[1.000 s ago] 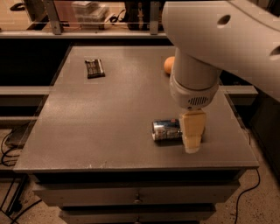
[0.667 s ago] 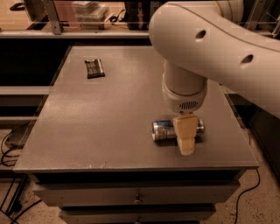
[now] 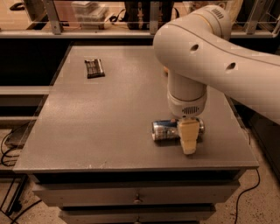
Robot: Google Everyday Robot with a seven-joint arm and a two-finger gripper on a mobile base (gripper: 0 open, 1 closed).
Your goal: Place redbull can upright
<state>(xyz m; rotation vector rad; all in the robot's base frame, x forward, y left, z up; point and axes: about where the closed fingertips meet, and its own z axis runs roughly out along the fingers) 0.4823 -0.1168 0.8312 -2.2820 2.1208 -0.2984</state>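
Observation:
The redbull can [image 3: 166,130] lies on its side on the grey table [image 3: 105,127], near the front right, its silver end pointing left. It is silver and blue. My gripper [image 3: 188,139] hangs straight down from the big white arm [image 3: 205,57] and is at the can's right half. Its cream tip stands in front of the can and covers part of it. The can's right end shows just past the gripper.
A dark flat packet [image 3: 94,68] lies at the table's back left. The table's front edge [image 3: 131,165] is close to the can, with drawers below. A shelf with clutter [image 3: 87,13] runs behind the table. Cables lie on the floor at left.
The arm has swung left and lower over the table, and now covers the orange ball at the back. The gripper has shifted slightly left along the can. The can has not moved.

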